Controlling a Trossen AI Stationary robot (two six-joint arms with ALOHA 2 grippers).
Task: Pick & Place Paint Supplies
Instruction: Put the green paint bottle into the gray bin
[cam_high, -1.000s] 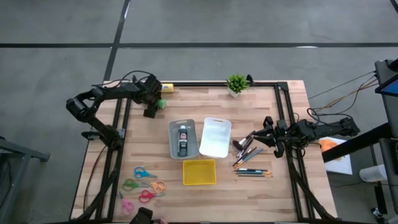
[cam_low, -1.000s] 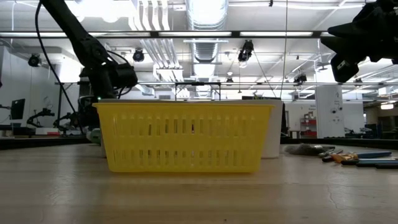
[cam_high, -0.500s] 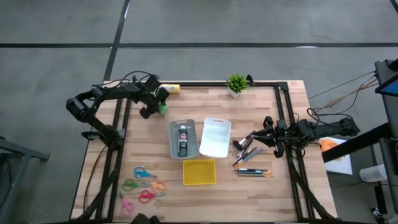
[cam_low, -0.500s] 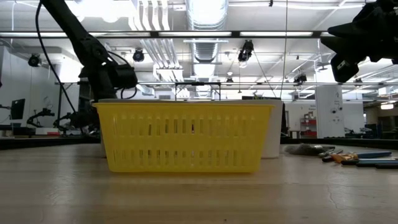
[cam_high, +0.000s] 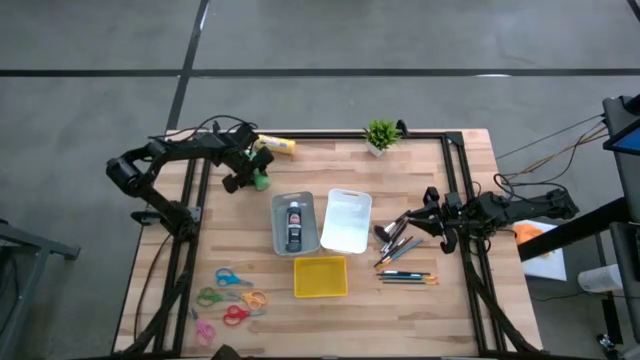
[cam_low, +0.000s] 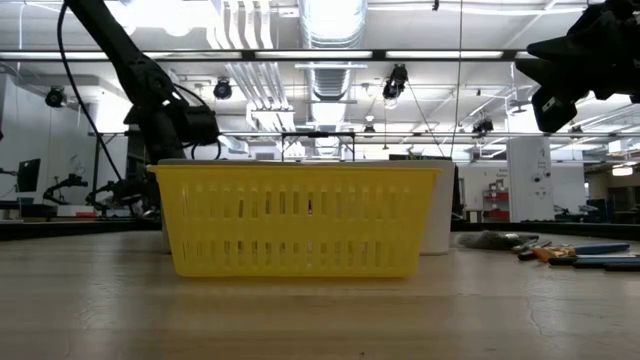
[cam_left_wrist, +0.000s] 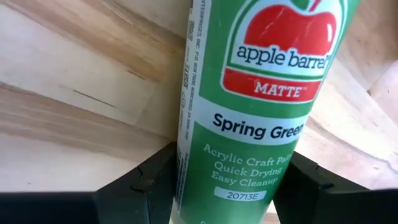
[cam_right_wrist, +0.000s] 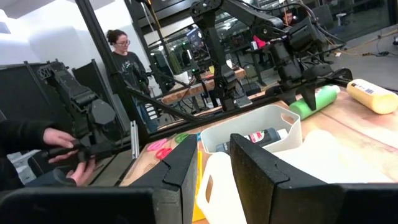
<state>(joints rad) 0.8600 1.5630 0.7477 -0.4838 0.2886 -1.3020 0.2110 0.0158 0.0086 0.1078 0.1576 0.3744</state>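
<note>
At the far left of the pale, plank-grained wooden table (cam_high: 200, 240), the left gripper (cam_high: 247, 178) holds the green paint bottle (cam_left_wrist: 255, 106) between its two dark fingers (cam_left_wrist: 140, 186). The bottle is a smooth plastic cylinder with a glossy label reading "apple barrel MATTE Spring Green". Just beyond it, by the far edge, the yellow paint bottle (cam_high: 277, 146) lies on its side, a rounded tube with a pale cap. On the near left, several scissors (cam_high: 232, 298) with looped handles in blue, green, orange, red and pink lie scattered flat.

In the middle stand three bins. The grey rectangular bin (cam_high: 280, 222) holds the dark paint bottle (cam_high: 294, 224), lying lengthwise. Touching its right side, a white bin (cam_high: 346, 222) with a cut-out handle shows nothing inside. Nearer, the yellow basket (cam_low: 297, 218) has thin slotted plastic walls. A small spiky green potted plant (cam_high: 380, 135) sits at the far edge.

Right of the bins, thin dark-handled brushes (cam_high: 396, 240) fan out on the wood, and slim paintbrushes lie in a row nearer. The right gripper (cam_high: 433, 220) hovers at the right side just beside the brushes, its fingers (cam_right_wrist: 261, 168) narrowly parted on nothing.

Black metal framing runs along the table's edges; grey concrete floor surrounds it. The room behind is a workshop with ceiling ducts and strip lights, where a person (cam_right_wrist: 121, 59) stands, and a sleeved hand (cam_right_wrist: 59, 140) grips another dark arm.
</note>
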